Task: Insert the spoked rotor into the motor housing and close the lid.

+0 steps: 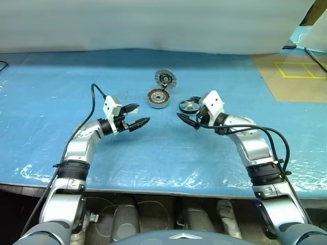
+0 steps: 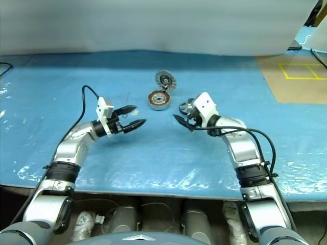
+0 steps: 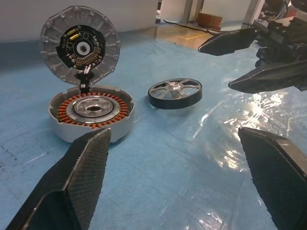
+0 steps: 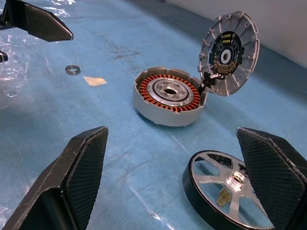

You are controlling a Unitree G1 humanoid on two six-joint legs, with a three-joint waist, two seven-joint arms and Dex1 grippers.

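On the blue, film-covered counter (image 1: 153, 153), far of both arms, stands the motor housing (image 3: 91, 115), a short grey ring packed with copper-orange windings around a bright metal hub. Nothing else is seen in its well, so the rotor is judged not yet inserted. At its far edge the lid (image 3: 79, 45), a ribbed silver disc carrying a dark circuit board, is propped upright and appears tied to the housing by a short dark lead.

Just right of the housing, apart from it, the spoked rotor (image 3: 175, 93) lies flat: a black-rimmed wheel with silver spokes, a central hub and a small brass shaft pointing down. It is judged rigid, fairly heavy for its size and smooth on the rim. A hold across the outer rim is advised, clear of the shaft, and a magnetic pull toward the windings is to be expected on lowering. The lid's lead is judged fragile.

The left end effector (image 3: 172, 134) and the right end effector (image 4: 171, 139) are both released and spread wide, and nothing is held. They are pointed toward each other, nearer than the parts, the right one closest to the rotor.
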